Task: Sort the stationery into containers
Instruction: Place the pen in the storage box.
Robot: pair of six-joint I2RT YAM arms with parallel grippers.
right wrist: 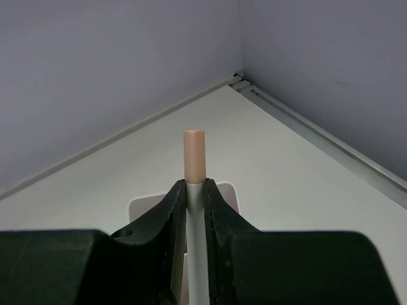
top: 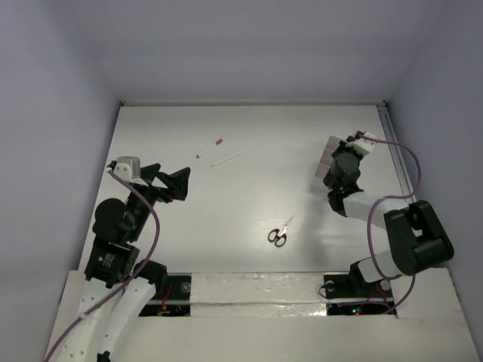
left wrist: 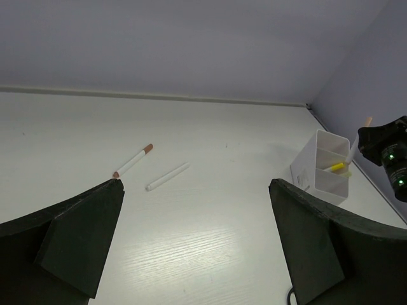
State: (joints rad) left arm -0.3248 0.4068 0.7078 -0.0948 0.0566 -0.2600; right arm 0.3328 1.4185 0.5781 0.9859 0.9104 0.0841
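Observation:
My right gripper [right wrist: 195, 187] is shut on a thin white pen [right wrist: 195, 229] with a tan cap [right wrist: 194, 155], held upright over the white compartment tray [right wrist: 226, 194]. In the top view that gripper [top: 339, 153] is at the far right, over the tray [top: 326, 154]. The left wrist view shows the tray [left wrist: 318, 171] standing on end with a yellow pen [left wrist: 337, 167] in it. A dark-red-capped pen [top: 209, 148] and a white pen [top: 226, 159] lie at the far middle. Black-handled scissors [top: 279, 232] lie near the front. My left gripper [top: 177, 185] is open and empty. No erasers show.
A metal rail [top: 398, 162] runs along the table's right edge beside the tray. Grey walls close in the table on the left, back and right. The two loose pens [left wrist: 133, 161] [left wrist: 167, 176] lie ahead of my left fingers [left wrist: 76, 235].

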